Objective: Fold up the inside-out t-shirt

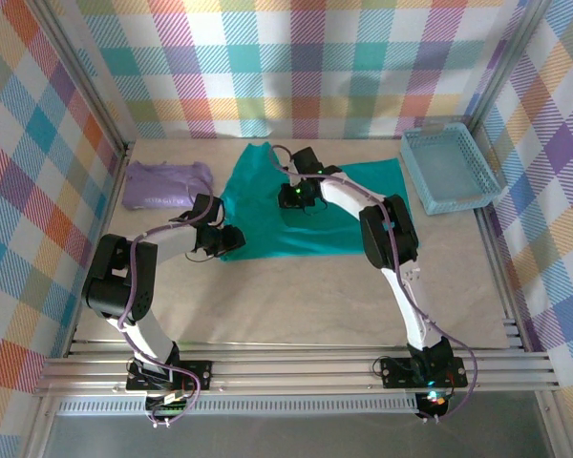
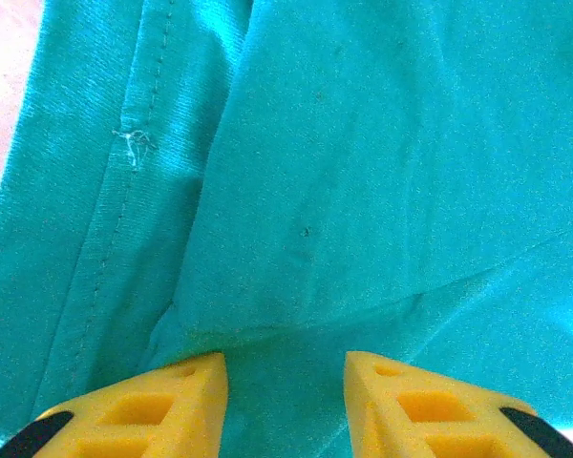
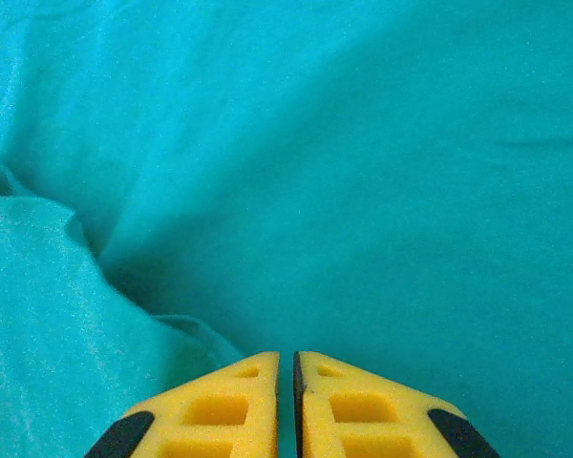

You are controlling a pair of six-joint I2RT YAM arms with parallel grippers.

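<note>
From above, the inside-out t-shirt (image 1: 258, 205) lies spread at mid-table between a lavender garment (image 1: 167, 183) and a blue basket (image 1: 458, 206). The left gripper (image 1: 224, 240) is at its near-left edge and the right gripper (image 1: 301, 196) on its middle. At the left wrist, the 2 jaws stand partly apart over cloth beside a stitched seam (image 2: 124, 191); whether they pinch it I cannot tell. At the right wrist, the jaws are closed almost together, seemingly nipping a thin layer. This looks like straightening the shirt before a 1st fold; next, go on spreading the cloth flat.
</note>
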